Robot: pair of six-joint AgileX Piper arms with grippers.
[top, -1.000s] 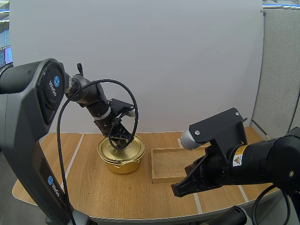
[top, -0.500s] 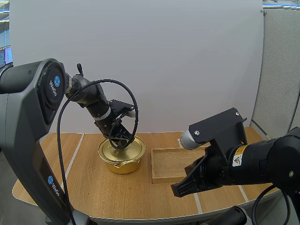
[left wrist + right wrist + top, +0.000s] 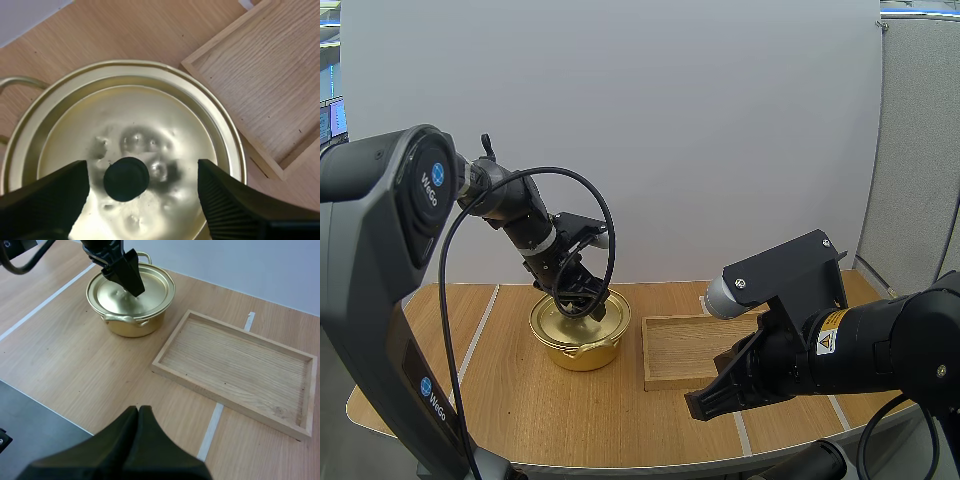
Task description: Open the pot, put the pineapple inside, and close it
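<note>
The golden pot [image 3: 580,338] stands on the table's left half with its lid [image 3: 135,125] seated on the rim. My left gripper [image 3: 577,298] hangs just over the lid. It is open, and its fingers [image 3: 50,197] stand wide apart on either side of the black knob [image 3: 126,178] without touching it. My right gripper [image 3: 706,404] hovers near the table's front edge, in front of the wooden tray [image 3: 682,352]. It is shut, its fingers [image 3: 131,440] lying together as one dark wedge with nothing between them.
The wooden tray [image 3: 235,365] lies to the right of the pot [image 3: 131,295] with nothing in it, its corner close to the pot's rim. White lines run across the tabletop. Bare wood stretches in front of the pot.
My left gripper's fingers have spread apart from the lid's knob, and the lid stays on the pot. The right arm has not moved.
</note>
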